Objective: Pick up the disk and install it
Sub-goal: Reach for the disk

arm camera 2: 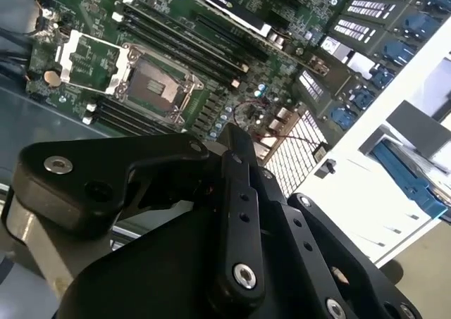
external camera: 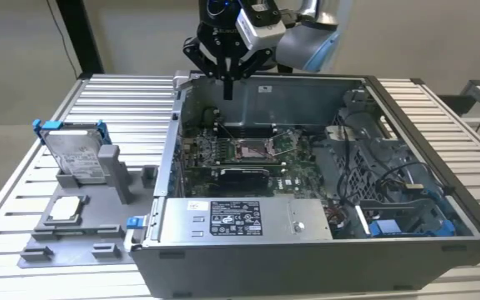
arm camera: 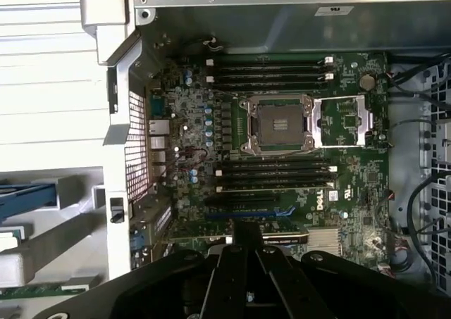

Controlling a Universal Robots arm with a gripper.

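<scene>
Silver-grey disk in blue plastic carrier [external camera: 77,155] stands upright, well to the exterior view's left of the black gripper [external camera: 227,92], fingers closed together and empty

Soft even light; the table [arm camera: 49,72] glares white in the first wrist view, the case [arm camera: 282,30] interior dimmer.

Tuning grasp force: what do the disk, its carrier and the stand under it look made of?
Disk: looks like bare metal, silver-grey with a dull sheen.
Carrier: probably plastic, uniform bright blue, moulded tabs.
Stand: likely plastic, flat matte grey, blocky shapes; could be painted metal.
</scene>
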